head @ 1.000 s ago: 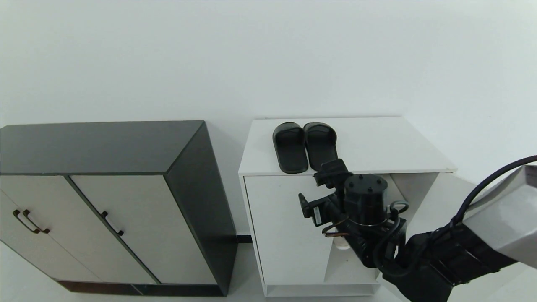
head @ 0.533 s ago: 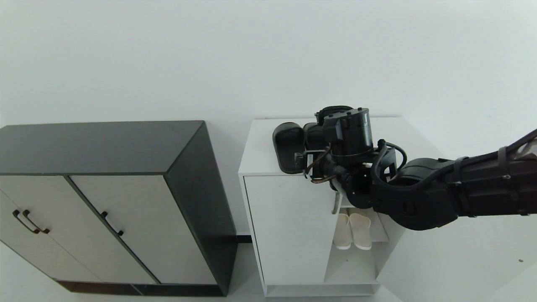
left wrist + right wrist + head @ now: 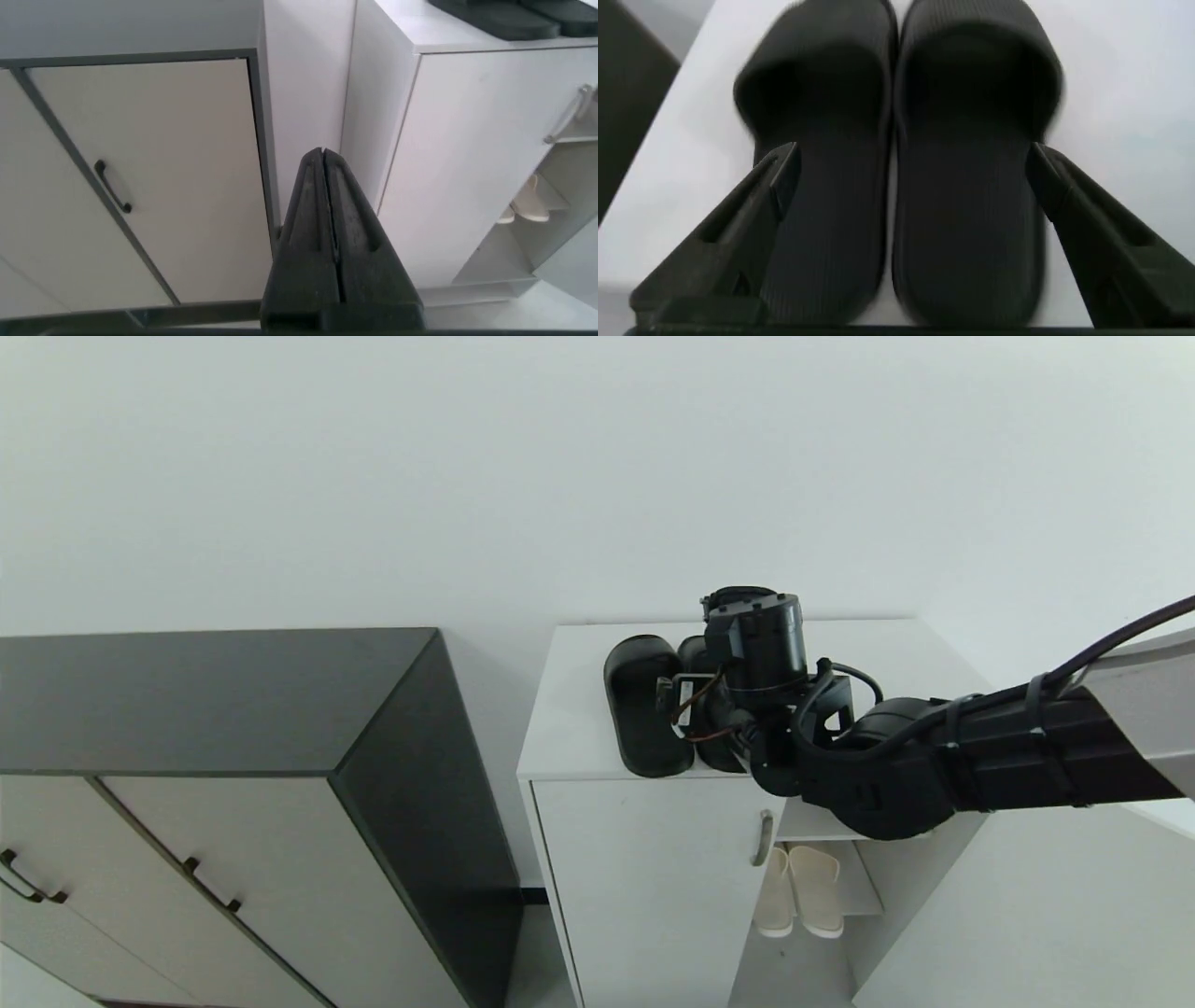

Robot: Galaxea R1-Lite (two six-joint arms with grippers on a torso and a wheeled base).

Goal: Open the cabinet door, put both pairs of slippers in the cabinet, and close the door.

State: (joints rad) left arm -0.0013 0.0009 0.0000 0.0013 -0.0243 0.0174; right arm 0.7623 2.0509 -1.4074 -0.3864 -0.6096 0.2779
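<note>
A pair of black slippers (image 3: 642, 719) (image 3: 896, 140) lies side by side on top of the white cabinet (image 3: 579, 737). My right gripper (image 3: 912, 159) is open just over them, one finger (image 3: 738, 243) outside each slipper. In the head view my right arm (image 3: 934, 756) stretches across the cabinet top and hides most of the right-hand slipper. The cabinet's right door (image 3: 943, 915) stands open; a pair of white slippers (image 3: 800, 893) (image 3: 533, 201) rests on the shelf inside. My left gripper (image 3: 322, 159) is shut on nothing, low in front of the cabinets.
A dark cabinet (image 3: 215, 700) with pale doors (image 3: 159, 177) stands directly left of the white one. The white cabinet's left door (image 3: 644, 887), with its handle (image 3: 764, 835), is closed. A plain wall runs behind both.
My right arm rose from the cabinet opening to the top and now straddles the black slippers, uncovering the white pair. The head camera has shifted, so the whole picture sits lower.
</note>
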